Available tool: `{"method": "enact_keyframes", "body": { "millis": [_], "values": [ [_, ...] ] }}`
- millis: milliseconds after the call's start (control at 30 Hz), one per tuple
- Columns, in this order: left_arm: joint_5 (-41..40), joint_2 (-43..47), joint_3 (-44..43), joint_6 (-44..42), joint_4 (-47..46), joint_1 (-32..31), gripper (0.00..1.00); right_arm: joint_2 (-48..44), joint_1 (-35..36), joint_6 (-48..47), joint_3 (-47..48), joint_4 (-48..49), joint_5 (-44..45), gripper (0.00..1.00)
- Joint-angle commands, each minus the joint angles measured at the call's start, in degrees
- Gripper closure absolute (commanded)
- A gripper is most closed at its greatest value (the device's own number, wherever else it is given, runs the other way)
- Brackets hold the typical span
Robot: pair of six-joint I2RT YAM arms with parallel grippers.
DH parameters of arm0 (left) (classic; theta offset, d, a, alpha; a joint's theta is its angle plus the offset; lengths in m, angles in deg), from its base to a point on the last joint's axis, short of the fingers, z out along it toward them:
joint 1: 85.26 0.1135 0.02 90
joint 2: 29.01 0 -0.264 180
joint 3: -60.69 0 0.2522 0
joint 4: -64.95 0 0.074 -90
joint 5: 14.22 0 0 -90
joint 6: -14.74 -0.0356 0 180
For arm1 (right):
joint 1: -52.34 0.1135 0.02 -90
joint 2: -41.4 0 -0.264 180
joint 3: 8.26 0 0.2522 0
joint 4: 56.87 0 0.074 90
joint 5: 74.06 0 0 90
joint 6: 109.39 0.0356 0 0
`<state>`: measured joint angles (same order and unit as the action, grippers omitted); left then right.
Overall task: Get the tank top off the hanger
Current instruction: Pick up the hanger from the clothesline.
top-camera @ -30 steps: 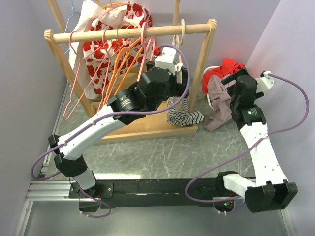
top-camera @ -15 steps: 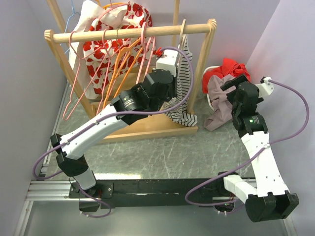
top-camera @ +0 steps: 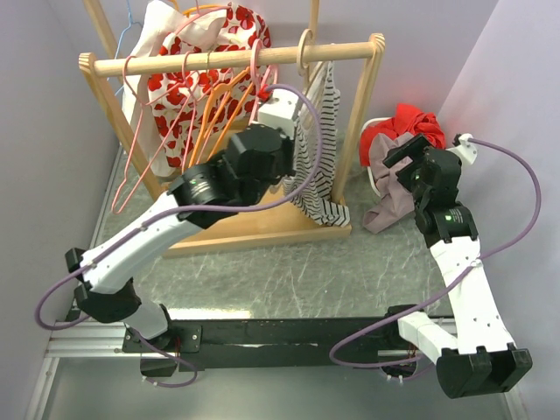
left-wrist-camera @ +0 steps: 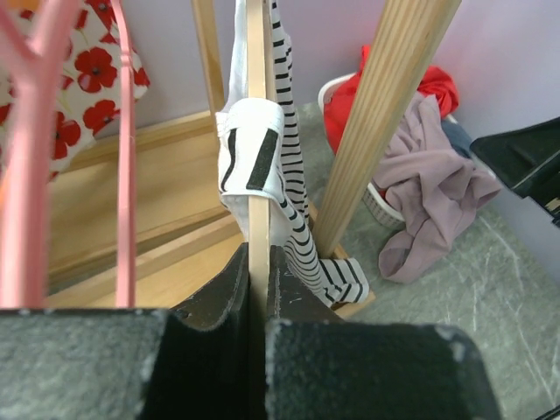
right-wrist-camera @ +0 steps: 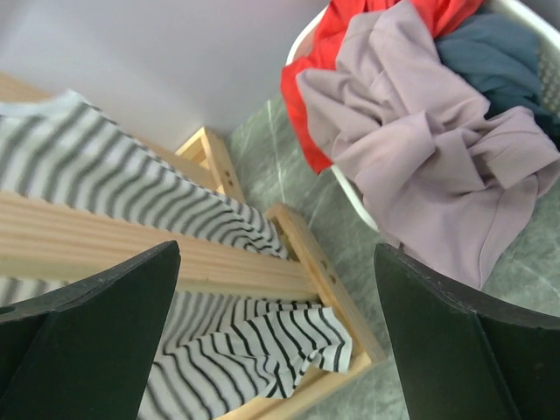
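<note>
Three garments [right-wrist-camera: 420, 131] in white basket [left-wrist-camera: 382, 206], red, mauve, perhaps navy, tank top [right-wrist-camera: 105, 179] nearby

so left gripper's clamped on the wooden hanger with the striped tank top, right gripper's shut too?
No: the left gripper is shut on the wooden hanger with the striped tank top, but the right gripper is open and empty, as the right wrist view shows.

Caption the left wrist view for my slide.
Left gripper shut on the wooden hanger carrying the striped tank top, rack post beside it.
</note>
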<state>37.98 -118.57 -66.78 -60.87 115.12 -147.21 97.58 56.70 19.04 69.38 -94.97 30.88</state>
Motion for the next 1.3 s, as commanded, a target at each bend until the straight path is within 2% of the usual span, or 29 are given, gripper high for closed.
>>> {"method": "enact_keyframes", "body": {
  "millis": [0, 167, 333, 433, 567, 633, 667, 833, 933, 1100, 1233, 1267],
  "values": [
    [0.0, 3.9, -4.6, -3.0, -1.8, -0.1, 0.99, -3.2, 0.4, -1.9, 1.2, 0.1, -2.8, 0.0],
    [1.0, 4.6, -10.0, -4.3, 0.9, -0.1, 0.99, -4.0, 0.4, -2.6, 1.9, -1.6, -3.8, 0.0],
    [5.8, 5.5, -14.2, -2.5, 11.4, 0.0, 0.99, -4.4, 0.5, -3.9, 3.3, -4.0, -5.2, 0.0],
    [13.2, 10.1, -10.5, -0.1, 14.5, -0.1, 0.99, -5.6, 0.6, -4.4, 3.9, -4.8, -6.3, 0.0],
    [22.7, 20.4, 0.3, 1.7, 14.3, -0.1, 0.99, -7.6, 0.5, -5.8, 5.3, -5.6, -11.8, 0.0],
    [24.4, 24.0, 3.7, 3.1, 13.6, -0.1, 0.99, -8.1, 0.6, -6.4, 6.2, -6.7, -13.7, 0.0],
    [28.4, 27.3, 6.1, 2.9, 13.3, 0.0, 0.99, -8.8, 0.6, -6.9, 6.7, -7.0, -14.8, 0.0],
    [41.1, 31.0, 6.0, 2.6, 18.4, -0.1, 0.99, -11.2, 0.7, -8.5, 6.9, -7.6, -23.8, 0.0],
    [46.4, 34.7, 9.2, 3.4, 17.0, -0.1, 0.99, -12.4, 0.7, -9.8, 7.2, -8.8, -27.2, 0.0],
    [43.1, 35.5, 13.2, 4.9, 17.5, -0.1, 0.99, -14.9, 0.8, -10.8, 8.9, -10.6, -32.1, 0.0],
    [31.9, 32.5, 16.8, 6.1, 18.0, 0.0, 0.99, -18.0, 0.7, -10.0, 8.3, -11.8, -32.6, 0.0],
    [31.7, 32.0, 17.9, 5.9, 17.6, -0.1, 0.99, -18.2, 0.8, -10.4, 8.3, -12.8, -33.7, 0.0]
  ]
}}
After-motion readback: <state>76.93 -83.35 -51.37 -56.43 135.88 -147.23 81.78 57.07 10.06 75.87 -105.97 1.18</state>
